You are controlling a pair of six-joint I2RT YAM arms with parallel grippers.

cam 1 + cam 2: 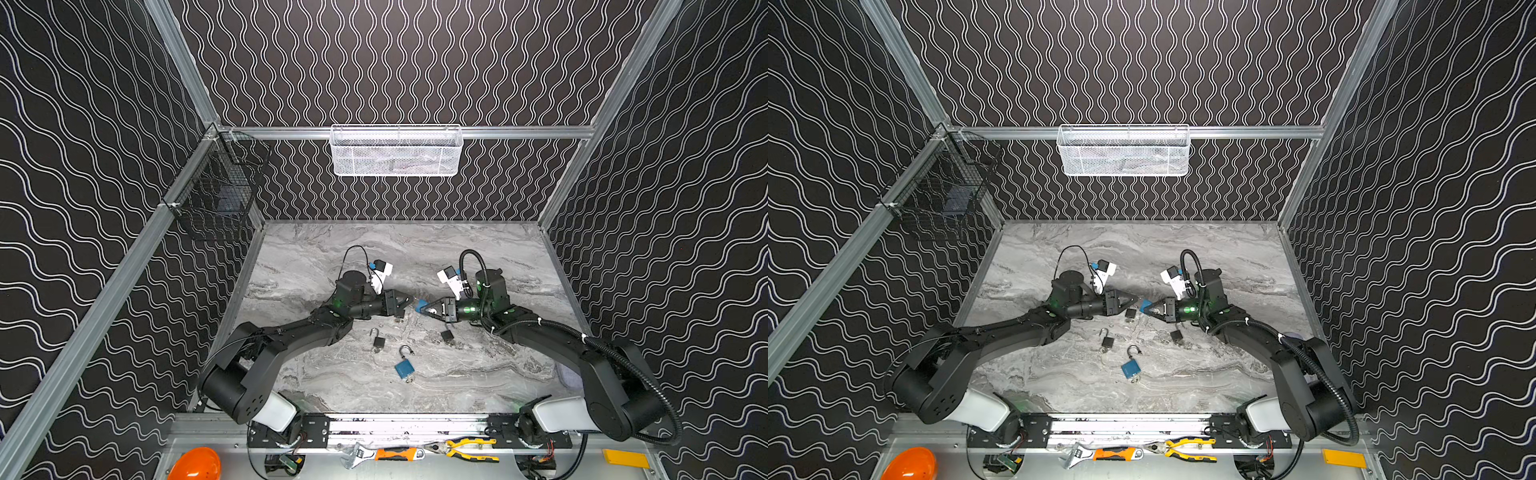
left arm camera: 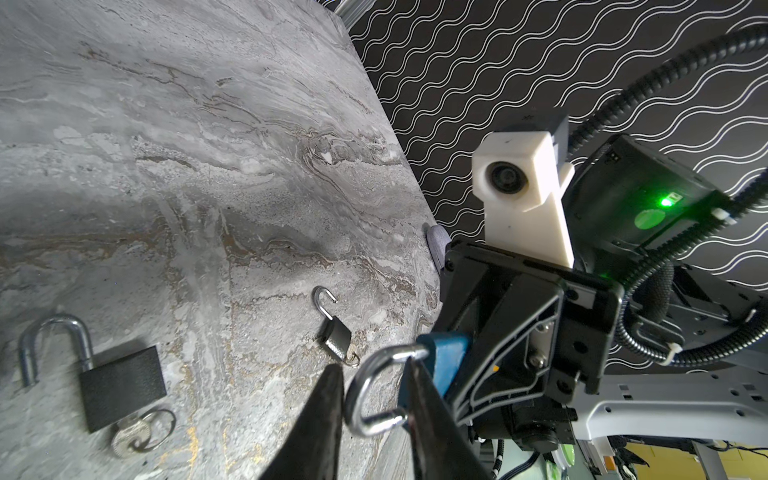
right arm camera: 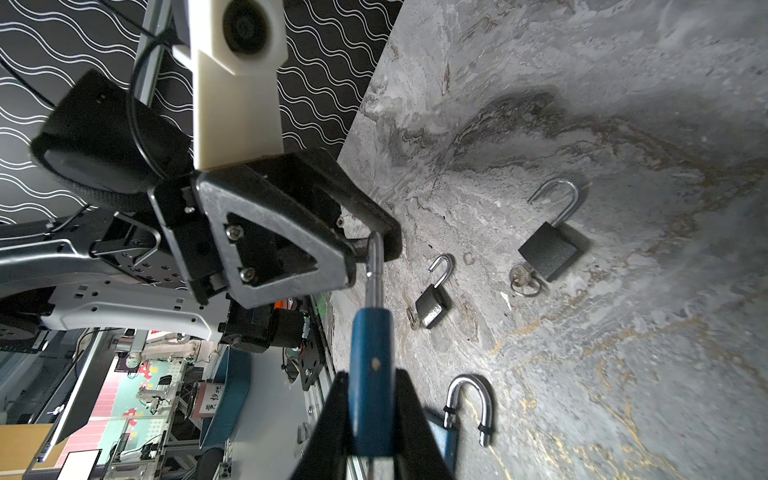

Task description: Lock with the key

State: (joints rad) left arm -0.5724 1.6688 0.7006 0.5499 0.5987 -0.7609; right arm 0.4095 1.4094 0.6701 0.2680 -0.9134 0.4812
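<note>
While held aloft, padlock inside right gripper

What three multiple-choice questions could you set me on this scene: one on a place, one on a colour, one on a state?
1. Where is the white wire-mesh basket?
A. On the marble table.
B. Hung on the metal rail along the back wall.
C. In a gripper.

2. What colour is the small metal padlock clamped in the right gripper?
A. Blue.
B. Red.
C. Yellow.

3. How is that padlock's silver shackle?
A. Snapped shut.
B. Swung open.
C. Missing.

Answers:
1 B, it hangs from the rail in both top views.
2 A, its body between the fingers is blue.
3 B, the left wrist view shows one shackle end free of the body.
</note>
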